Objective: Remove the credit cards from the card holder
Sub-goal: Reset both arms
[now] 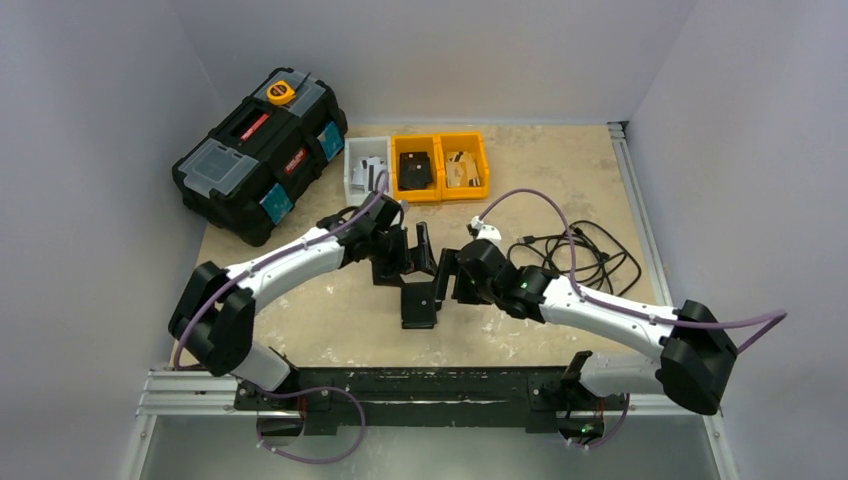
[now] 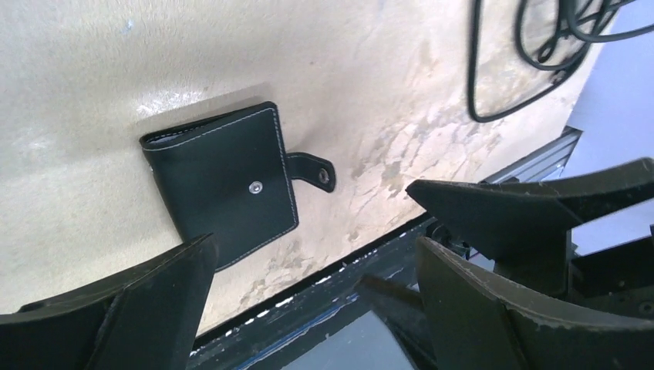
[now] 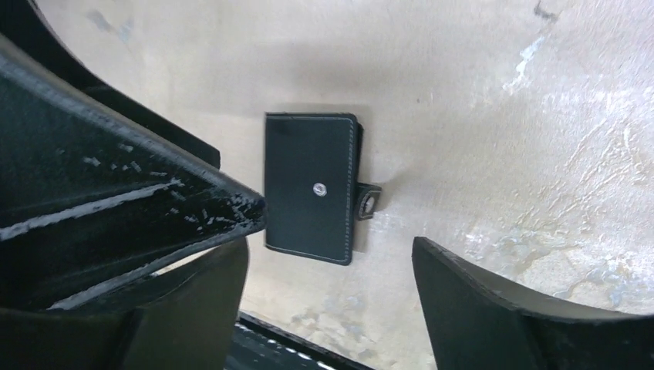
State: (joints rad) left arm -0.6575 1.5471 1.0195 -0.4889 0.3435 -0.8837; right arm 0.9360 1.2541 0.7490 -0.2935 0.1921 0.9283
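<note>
The card holder [image 1: 420, 305], a black bifold wallet, lies folded shut on the table near the front edge. Its snap tab [image 2: 312, 169] sticks out to the side, unfastened. No credit cards show; any inside it are hidden. My left gripper [image 1: 405, 262] is open and empty, hovering just behind the wallet [image 2: 224, 185], with the gripper's gap [image 2: 312, 254] over the table. My right gripper [image 1: 445, 280] is open and empty, close beside the left one and above the wallet [image 3: 312, 189]; in its wrist view [image 3: 328, 254] the wallet lies beyond the fingertips.
A large black toolbox [image 1: 260, 155] stands at the back left. A white bin [image 1: 365, 170] with pale flat items and two orange bins [image 1: 440, 167] stand at the back. A coiled black cable [image 1: 575, 255] lies to the right. The black rail [image 1: 400, 385] runs along the front.
</note>
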